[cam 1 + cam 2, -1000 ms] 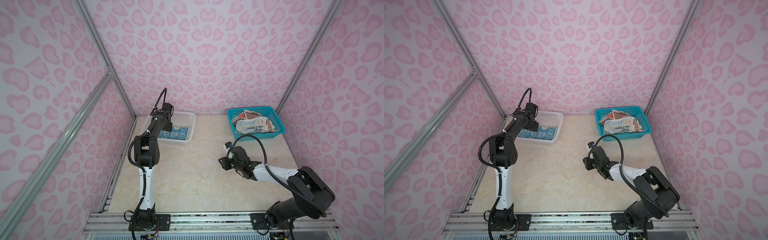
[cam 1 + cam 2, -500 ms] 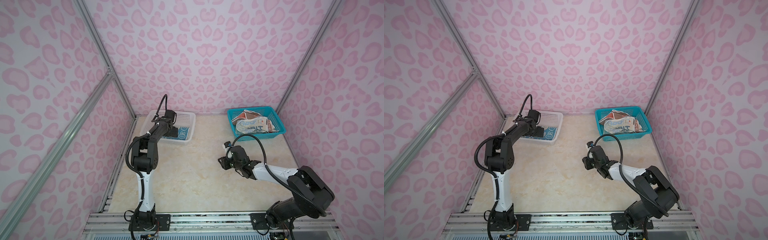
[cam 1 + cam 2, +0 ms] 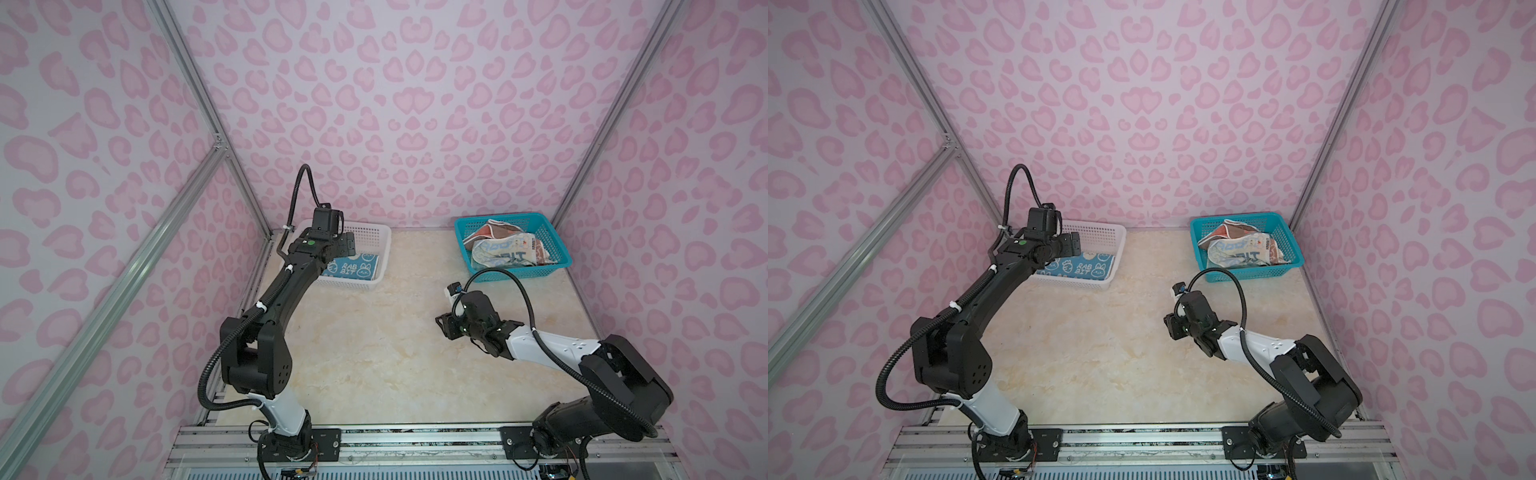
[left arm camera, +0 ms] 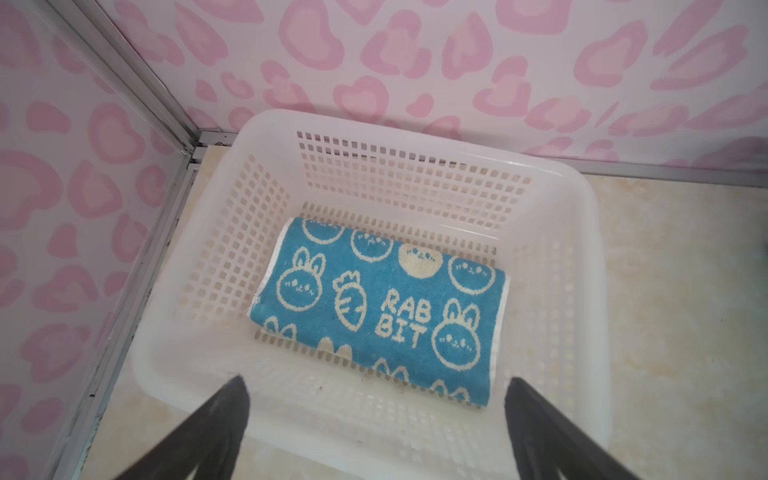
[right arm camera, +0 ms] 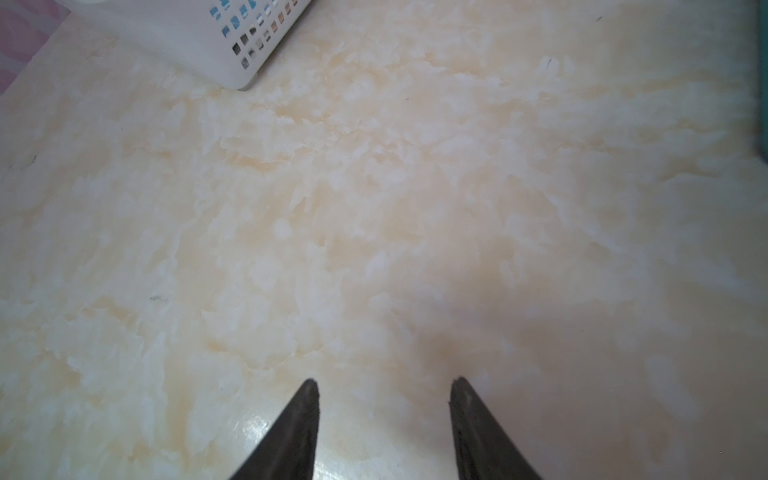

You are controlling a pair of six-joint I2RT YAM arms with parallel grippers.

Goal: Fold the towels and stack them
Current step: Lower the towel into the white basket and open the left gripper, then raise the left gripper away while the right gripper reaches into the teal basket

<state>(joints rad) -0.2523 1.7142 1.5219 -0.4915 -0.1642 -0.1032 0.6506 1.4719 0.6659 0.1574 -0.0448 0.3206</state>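
Blue rabbit towel (image 4: 374, 307) is lying folded in the white basket (image 4: 415, 124), under the wide-open, empty left gripper (image 4: 376, 381). The right gripper (image 5: 383, 383) is hovering half open and empty; more towels (image 3: 505, 251) are sitting in the teal basket (image 3: 519, 272).

- Surface (image 3: 365, 345): cream, marble-look top.
- White basket (image 3: 353, 285) stands on it at the back left corner.
- Teal basket (image 3: 519, 272) stands at the back right, well apart from the white one.
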